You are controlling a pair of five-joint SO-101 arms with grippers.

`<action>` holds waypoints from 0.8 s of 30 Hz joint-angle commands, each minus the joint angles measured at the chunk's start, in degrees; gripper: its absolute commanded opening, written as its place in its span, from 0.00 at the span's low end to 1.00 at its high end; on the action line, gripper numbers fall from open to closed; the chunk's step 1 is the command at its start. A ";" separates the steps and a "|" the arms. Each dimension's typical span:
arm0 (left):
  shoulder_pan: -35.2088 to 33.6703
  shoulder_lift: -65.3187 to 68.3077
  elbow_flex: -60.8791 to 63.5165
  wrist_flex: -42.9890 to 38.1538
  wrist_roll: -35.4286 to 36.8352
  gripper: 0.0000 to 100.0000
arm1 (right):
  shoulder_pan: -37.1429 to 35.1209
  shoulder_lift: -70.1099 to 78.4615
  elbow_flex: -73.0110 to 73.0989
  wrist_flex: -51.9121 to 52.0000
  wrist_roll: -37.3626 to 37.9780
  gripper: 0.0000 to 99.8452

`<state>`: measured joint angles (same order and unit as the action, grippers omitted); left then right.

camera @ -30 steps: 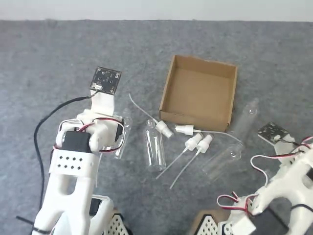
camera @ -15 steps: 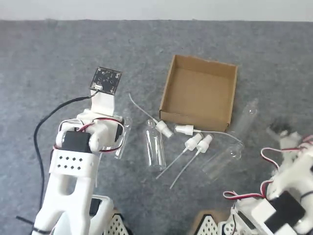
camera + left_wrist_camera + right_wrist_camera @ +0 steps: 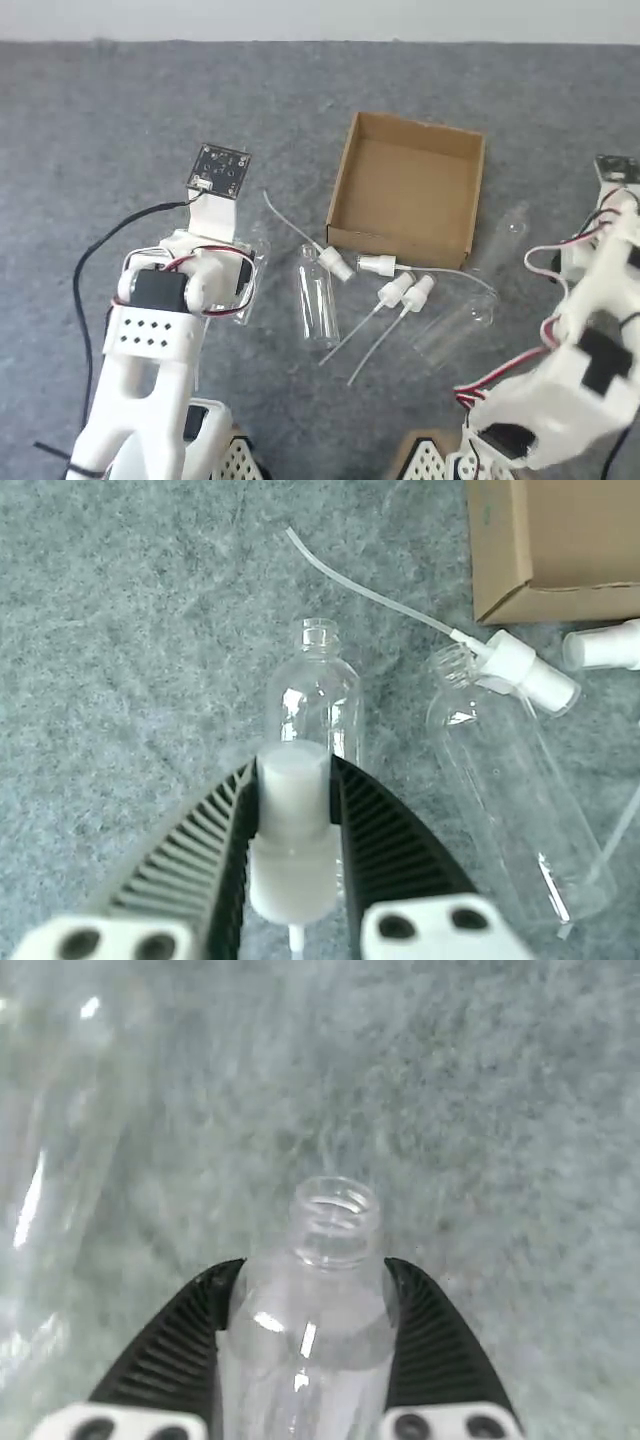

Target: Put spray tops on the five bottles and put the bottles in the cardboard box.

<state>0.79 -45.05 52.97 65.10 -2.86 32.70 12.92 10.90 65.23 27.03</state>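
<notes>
Gripping a white plastic spray top [image 3: 292, 825] between ridged black fingers, the left gripper [image 3: 292, 770] is closed just to the cap's width and hangs over the grey felt-like mat [image 3: 120, 100]. Just ahead of it lies the first bottle [image 3: 318, 695], clear and round, its threaded mouth uncapped. Beside that lies the second bottle [image 3: 317, 297], equally clear and open.

Four more tops lie loose on the mat (five in all, each white with a thin dip tube). The second top [image 3: 336, 263] sits at the second bottle's mouth and the third top [image 3: 378, 265] just beside the box's front wall. The fourth top [image 3: 395, 290] and fifth top [image 3: 417, 291] lie side by side.

The cardboard box [image 3: 400, 246] is brown, square and shallow, open upward. To its right lie the third bottle [image 3: 455, 325] and fourth bottle [image 3: 505, 235]. The right gripper [image 3: 312, 1268] clasps the fifth bottle [image 3: 335, 1230] around its shoulder, neck uncapped.
</notes>
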 commanded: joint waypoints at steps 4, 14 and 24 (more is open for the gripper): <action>-0.09 -2.11 -0.22 -1.49 -0.44 0.01 | -0.92 9.63 -12.57 5.49 0.62 0.16; -0.18 -2.11 1.80 -4.31 -0.53 0.01 | -3.65 11.12 -14.95 8.13 2.37 0.29; -0.18 -2.11 1.89 -4.40 -0.53 0.01 | -2.95 11.82 -19.52 15.78 5.89 0.14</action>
<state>0.88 -45.05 55.25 62.02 -2.86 29.54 25.23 -5.27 79.03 30.46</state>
